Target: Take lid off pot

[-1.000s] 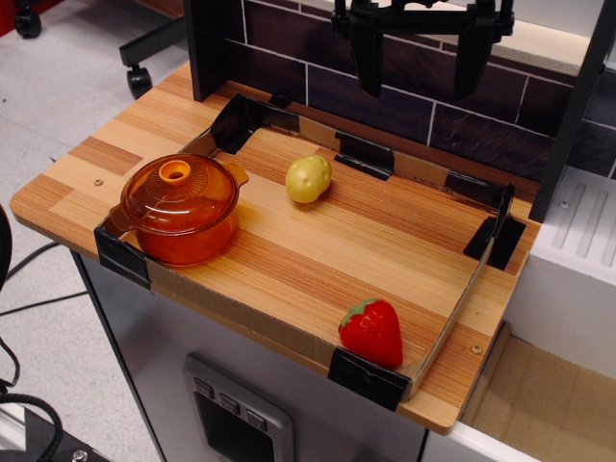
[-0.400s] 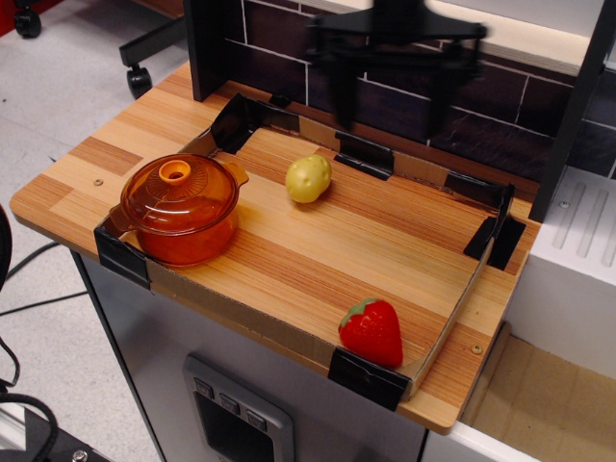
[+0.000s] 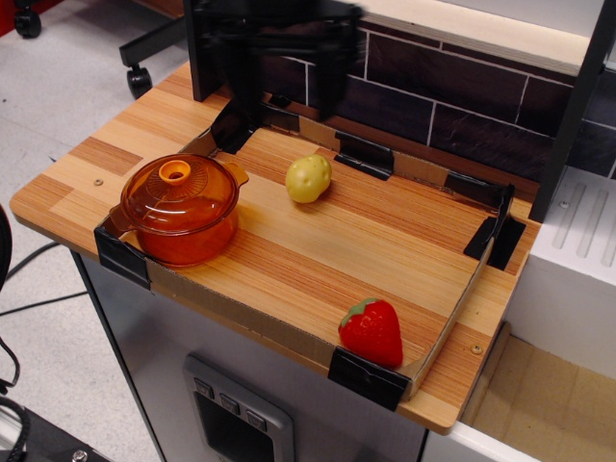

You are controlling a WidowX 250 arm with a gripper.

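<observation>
The pot (image 3: pixel 181 223) stands in the front left corner of the desk (image 3: pixel 318 260), pushed against the low cardboard rim and the black corner bracket there, so it probably cannot slide away when something pulls on it. The lid (image 3: pixel 179 189) sits flat on the pot, with its small ring knob pointing straight up in the centre; this knob looks like the natural place to grip.

The end effector (image 3: pixel 287 82) hangs high above the back edge of the desk, toward the left corner, and it looks blurred. Its two dark fingers (image 3: pixel 244 77) point down and are spread wide apart, with nothing between them. It is well apart from the lid and touches nothing, so I judge the lifting is not yet begun.

A potato (image 3: pixel 309 178) lies near the middle of the desk, toward the back, to the right of the pot. A strawberry (image 3: pixel 372 331) lies near the front right corner, far from the pot. Neither of them is between the end effector and the lid. Only the cardboard rim beside the pot may limit how low the fingers can go on the left side.
</observation>
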